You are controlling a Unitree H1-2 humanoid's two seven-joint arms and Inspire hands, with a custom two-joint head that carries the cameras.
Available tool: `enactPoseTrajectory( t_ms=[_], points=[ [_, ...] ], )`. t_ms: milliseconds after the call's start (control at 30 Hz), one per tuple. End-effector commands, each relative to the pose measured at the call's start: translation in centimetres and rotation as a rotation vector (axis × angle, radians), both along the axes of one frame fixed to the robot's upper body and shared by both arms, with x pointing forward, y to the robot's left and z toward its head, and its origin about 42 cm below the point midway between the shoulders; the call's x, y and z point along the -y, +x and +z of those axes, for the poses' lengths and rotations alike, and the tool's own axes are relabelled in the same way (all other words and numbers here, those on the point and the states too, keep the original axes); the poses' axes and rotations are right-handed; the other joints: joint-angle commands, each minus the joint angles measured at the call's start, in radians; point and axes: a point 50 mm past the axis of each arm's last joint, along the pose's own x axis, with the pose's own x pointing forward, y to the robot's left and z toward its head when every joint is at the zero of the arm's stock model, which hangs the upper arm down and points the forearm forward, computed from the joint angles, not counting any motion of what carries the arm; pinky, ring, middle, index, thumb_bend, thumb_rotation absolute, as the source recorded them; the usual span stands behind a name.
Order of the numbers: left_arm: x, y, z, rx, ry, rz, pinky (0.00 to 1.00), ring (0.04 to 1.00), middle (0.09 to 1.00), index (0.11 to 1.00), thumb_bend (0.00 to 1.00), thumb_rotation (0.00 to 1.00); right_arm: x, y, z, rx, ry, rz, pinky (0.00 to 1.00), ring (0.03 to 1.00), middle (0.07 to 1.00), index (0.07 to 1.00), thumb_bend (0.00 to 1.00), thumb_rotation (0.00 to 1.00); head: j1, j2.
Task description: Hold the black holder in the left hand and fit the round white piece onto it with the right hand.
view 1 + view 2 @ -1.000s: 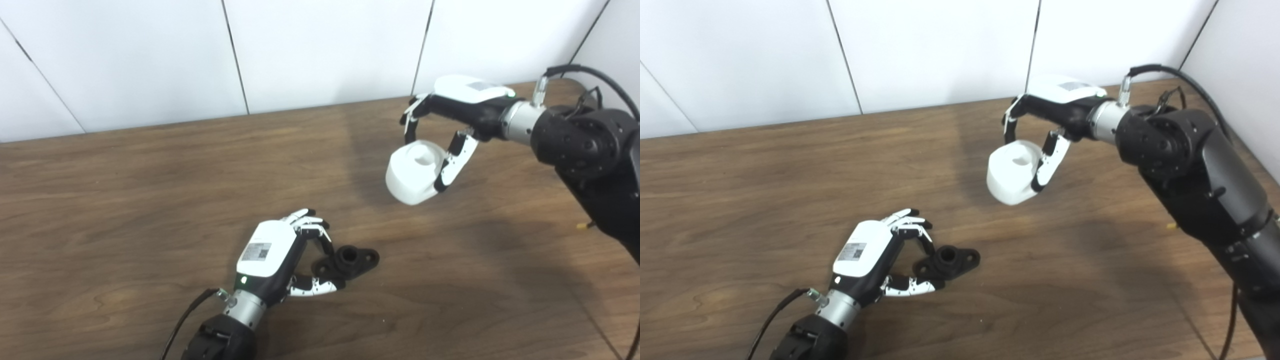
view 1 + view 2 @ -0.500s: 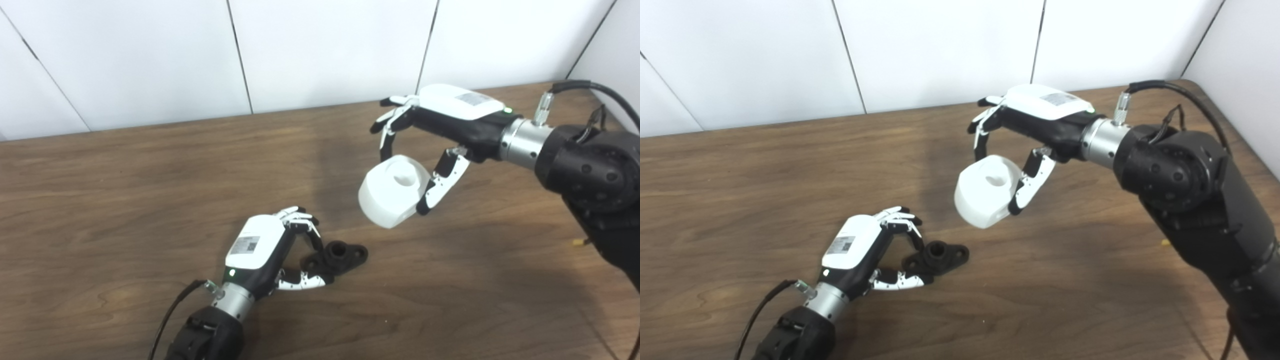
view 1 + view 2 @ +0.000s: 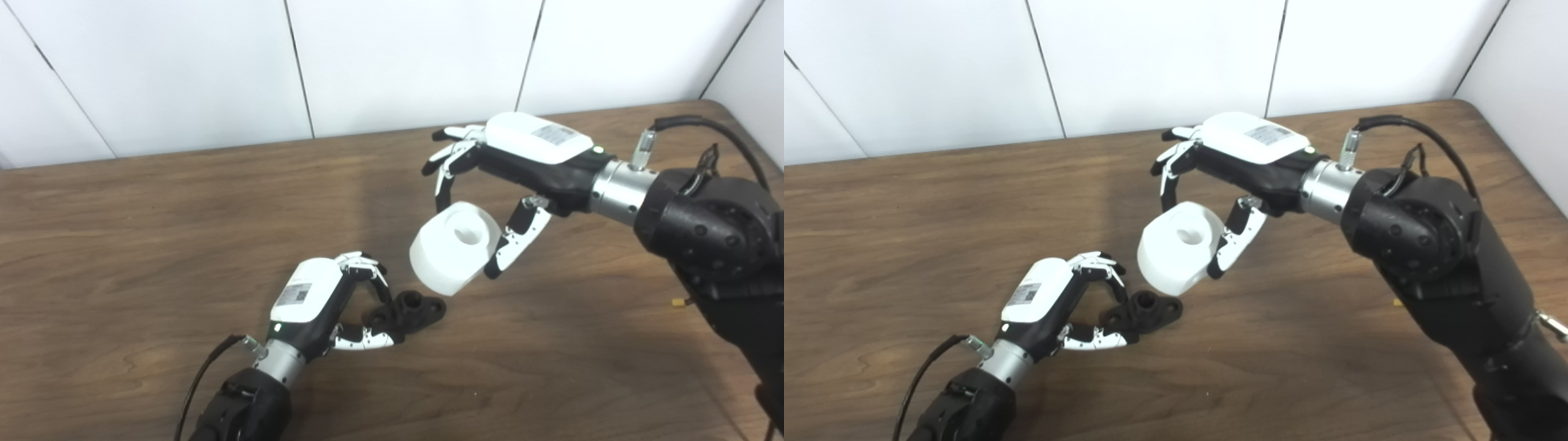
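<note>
table [image 3: 122,257]: wood-grain, low sheen | round white piece [image 3: 452,247]: smooth matt, probably plastic | black holder [image 3: 411,309]: matt

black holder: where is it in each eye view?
Left eye view: black holder lower centre, on the table, at the left hand's fingertips.
Right eye view: same holder sits further left, lower centre-left.
Shared landmark: the round white piece in the right hand, just up-right of it.

A dark brown wood-grain table [image 3: 153,233] fills the lower field, its rounded far corner at the right. Directly behind the table stands a wall of white panels [image 3: 184,67] divided by thin dark seams. Lighting is even, with soft shadows on the table.
</note>
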Motion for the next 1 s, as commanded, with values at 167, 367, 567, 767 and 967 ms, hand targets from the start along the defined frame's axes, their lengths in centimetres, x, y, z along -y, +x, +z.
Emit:
enactPoseTrajectory(
  t_ms=[167,367,567,767,967],
  points=[
    [-2.3,-1.0,-3.6,-0.247,0.110,0.090,0.73,0.842,0.747,0.486,0.52,0.05,-1.5,-0.3,1.5,0.091,0.004,0.046,0.99,0.957,0.833,0.483,0.52,0.13,0.019,0.031],
    [-1.9,-0.9,-2.9,-0.235,0.105,0.089,0.73,0.840,0.746,0.486,0.52,0.05,-2.4,-0.1,1.4,0.075,-0.008,0.073,0.99,0.965,0.825,0.483,0.52,0.13,0.048,0.072],
    [-1.8,-1.0,-2.4,-0.236,0.108,0.102,0.74,0.843,0.752,0.486,0.52,0.05,-3.2,0.0,1.0,0.069,-0.027,0.087,0.98,0.966,0.825,0.483,0.52,0.13,0.053,0.080],
    [-1.7,-1.2,-2.4,-0.215,0.151,0.100,0.75,0.846,0.744,0.486,0.52,0.05,-3.6,0.1,0.6,0.058,-0.036,0.095,0.96,0.962,0.821,0.483,0.52,0.14,0.071,0.075],
    [-1.4,-1.5,-2.6,-0.146,0.218,0.078,0.80,0.839,0.722,0.486,0.52,0.05,-3.6,0.2,0.5,0.054,-0.035,0.092,0.93,0.968,0.826,0.483,0.53,0.14,0.069,0.068]
  ],
)
